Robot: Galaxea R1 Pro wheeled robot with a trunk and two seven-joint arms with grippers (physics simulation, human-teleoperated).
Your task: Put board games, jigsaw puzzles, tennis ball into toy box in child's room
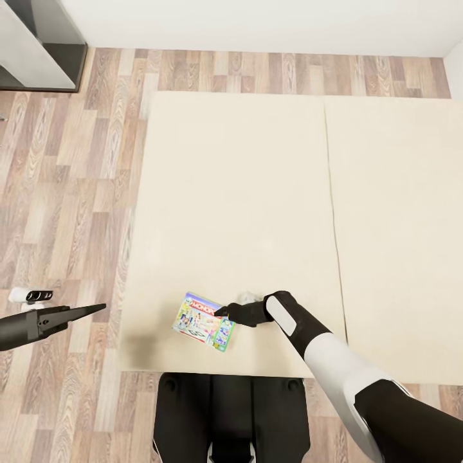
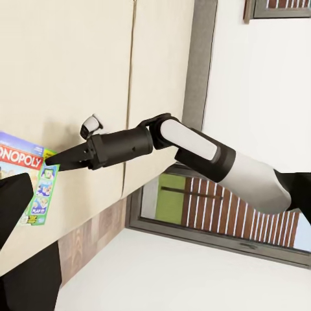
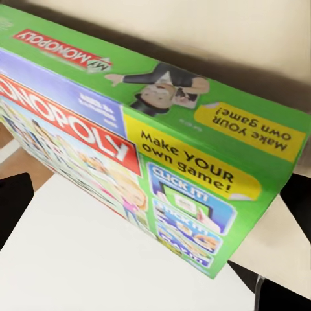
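Note:
One of the board games, a white Monopoly box (image 1: pixel 204 330) with a green border, is held in my right gripper above the beige bed (image 1: pixel 244 193) near its front edge. My right gripper (image 1: pixel 222 314) reaches in from the right, its tip at the box's right edge. The left wrist view has that gripper (image 2: pixel 50 157) tapering onto the box's (image 2: pixel 26 172) corner. Up close in the right wrist view, the box (image 3: pixel 129 149) spans the frame, with a dark finger (image 3: pixel 13 207) at each side, wide apart. My left gripper (image 1: pixel 96 308) hangs over the floor left of the bed, holding nothing.
Wood-plank floor (image 1: pixel 64 193) runs along the bed's left side and far end. A dark cabinet (image 1: pixel 38 45) stands at the back left by the white wall. A seam (image 1: pixel 331 212) splits the mattress. My base (image 1: pixel 231 411) is against the bed's front edge.

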